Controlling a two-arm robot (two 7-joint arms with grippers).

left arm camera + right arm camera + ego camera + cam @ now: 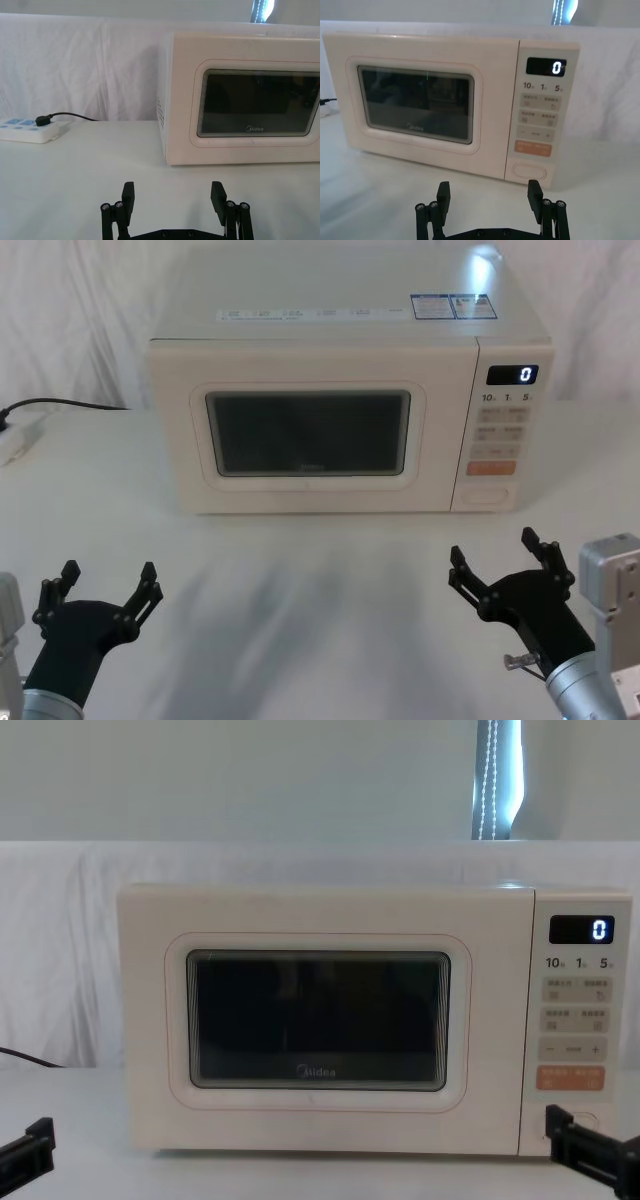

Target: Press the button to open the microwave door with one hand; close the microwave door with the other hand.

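Left gripper point(105, 587), fingers spread wide and empty, hovers low over tabletop point(300, 590). Microwave door point(310, 435) shut (nothing started). Button point(487, 496) at panel's bottom, unpressed. Right gripper point(498, 560) likewise spread, empty, before it.

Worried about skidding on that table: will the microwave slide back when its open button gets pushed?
Probably not. The microwave looks boxy, broad-based and heavy. The button sits low on the front, so tipping seems unlikely. The smooth table might let it creep slightly. The right gripper is nearer.
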